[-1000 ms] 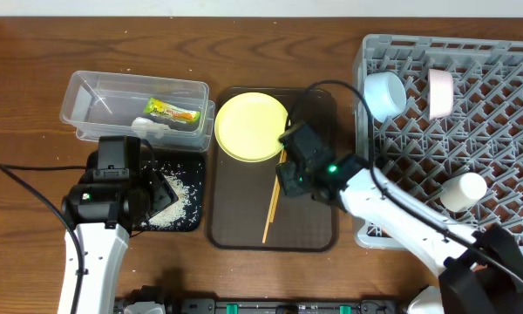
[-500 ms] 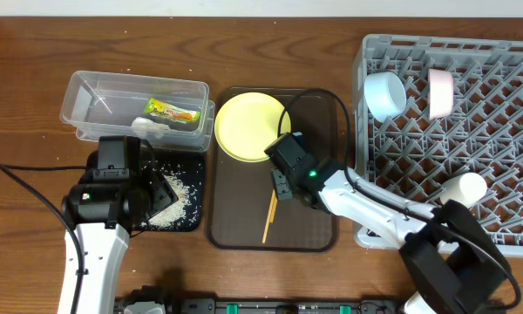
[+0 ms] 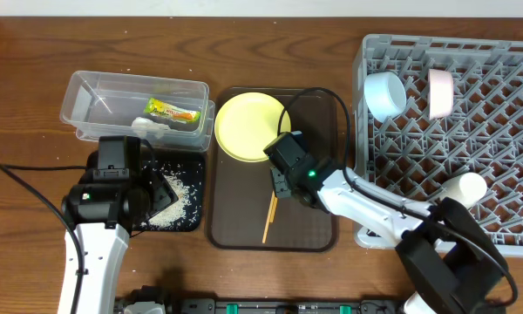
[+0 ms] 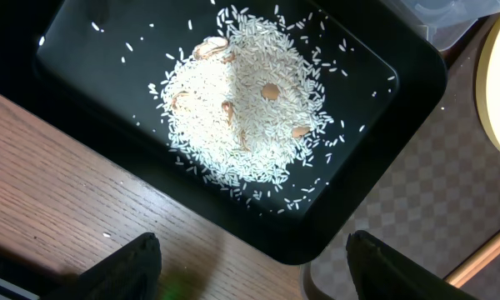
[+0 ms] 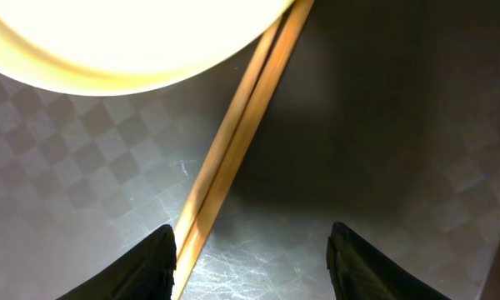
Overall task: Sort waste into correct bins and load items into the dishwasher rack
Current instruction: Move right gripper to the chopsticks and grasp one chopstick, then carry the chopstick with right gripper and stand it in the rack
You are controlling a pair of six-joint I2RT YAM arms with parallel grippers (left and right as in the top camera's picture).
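Note:
My right gripper [image 3: 281,183] is open and low over the brown serving tray [image 3: 314,218], just below the yellow plate [image 3: 251,126]. In the right wrist view the gripper [image 5: 252,258] is empty, and the chopsticks [image 5: 242,125] lie on the tray next to its left finger [image 5: 146,267], their far end under the plate's [image 5: 133,33] rim. My left gripper [image 3: 155,196] hangs open over the black tray [image 3: 194,166], which holds the rice [image 4: 242,108]. The clear tub [image 3: 135,105] holds the wrapper [image 3: 173,111] and tissue [image 3: 152,127]. The rack [image 3: 471,157] holds the light blue bowl [image 3: 384,94], pink bowl [image 3: 440,92] and cup [image 3: 464,189].
The rack's left wall stands close to the serving tray's right edge. The clear tub's corner is close to the plate's left rim. Wood table shows under my left gripper [image 4: 254,271] at the black tray's [image 4: 383,108] near edge.
My right gripper moved down toward the serving tray, closer to the chopsticks and plate, then held almost still. The left arm has not moved.

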